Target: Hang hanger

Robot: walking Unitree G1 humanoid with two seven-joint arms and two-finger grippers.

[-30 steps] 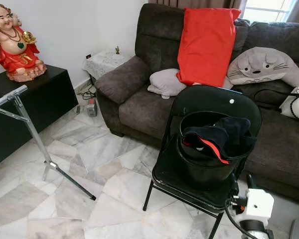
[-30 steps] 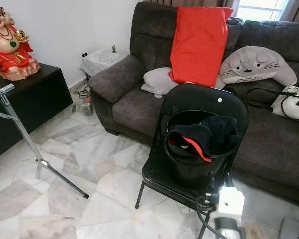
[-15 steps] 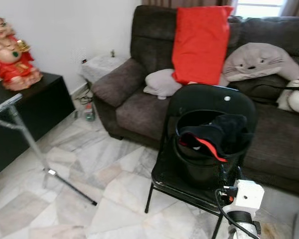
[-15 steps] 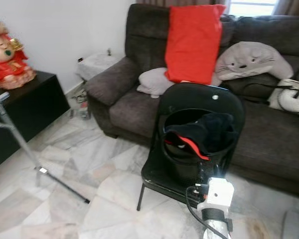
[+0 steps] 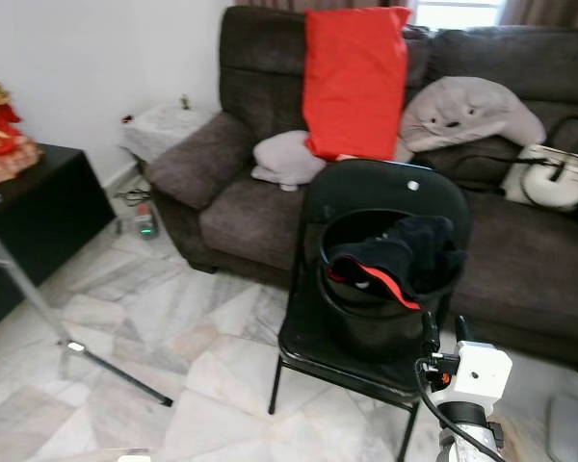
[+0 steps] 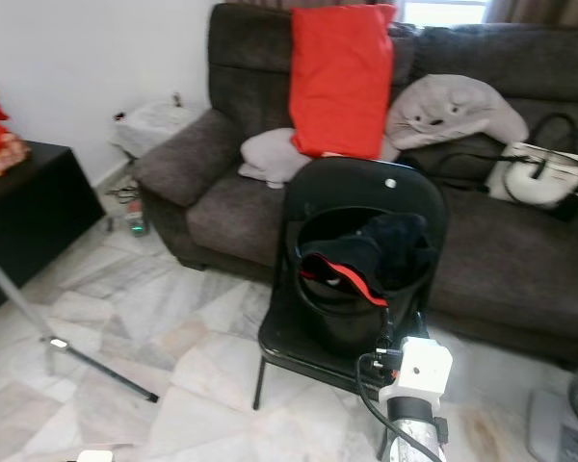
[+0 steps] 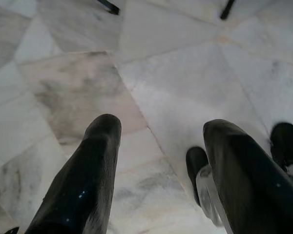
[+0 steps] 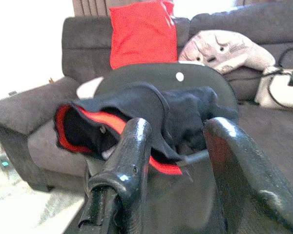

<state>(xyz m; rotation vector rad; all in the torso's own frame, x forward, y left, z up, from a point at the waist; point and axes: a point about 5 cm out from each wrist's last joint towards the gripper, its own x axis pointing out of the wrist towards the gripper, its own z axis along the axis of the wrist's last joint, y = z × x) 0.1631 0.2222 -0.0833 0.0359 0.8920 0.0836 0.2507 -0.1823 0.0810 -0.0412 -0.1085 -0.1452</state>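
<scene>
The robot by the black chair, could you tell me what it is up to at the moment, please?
The robot faces a black folding chair holding a black bucket with a black and red garment draped over its rim. Its right pincer is raised just in front of the bucket, open and holding nothing. The left pincer hangs open over the marble floor. No hanger is in hand yet.

The black chair (image 5: 366, 279) stands just before the sofa (image 5: 270, 192) and carries a black bucket (image 5: 385, 308) with dark clothing (image 5: 405, 255) heaped over its rim — the bucket mouth is partly blocked. The right pincer (image 8: 178, 146), fingers apart, is just before this bucket. Left of the chair the marble floor (image 5: 193, 318) is open, up to the slanted metal stand (image 5: 39, 308) — the left pincer (image 7: 158, 146) hangs open above bare floor.
</scene>
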